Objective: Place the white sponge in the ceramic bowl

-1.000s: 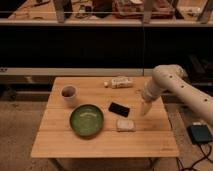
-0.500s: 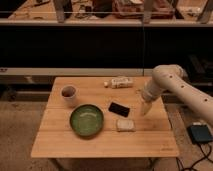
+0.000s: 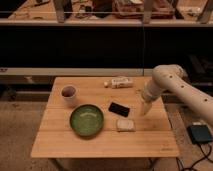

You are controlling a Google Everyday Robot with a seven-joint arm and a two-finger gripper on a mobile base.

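Camera view, read from the near edge of the desk (image 3: 100, 146) to the far edge.

**Near band.** The ceramic bowl (image 3: 86, 120) is seen upright and empty, roughly midway along the near half of the desk. The white sponge (image 3: 125, 125) is laid flat just beside it, on the side toward the edge over which the arm enters. A narrow strip of bare wood is seen between the two. The sponge's long axis is set roughly parallel to the near edge.

**Middle band.** The claw (image 3: 145, 108) is held pointing downward over the arm-side part of the desk, close to that edge. It is empty, and whether it is open or closed cannot be told. From the claw, the sponge is placed toward the near edge and a little inward, near but not touched. The height of the claw above the wood cannot be judged. A black flat rectangle (image 3: 119, 108) is found just beyond the sponge, between it and the desk's centre. It is judged the nearest thing to be avoided in a descent onto the sponge.

**Far band.** A small cup (image 3: 68, 93) is stood beyond the bowl, toward the edge opposite the arm. A whitish bottle (image 3: 119, 82) is laid on its side near the far edge. Neither is judged to lie in the short path from sponge to bowl.
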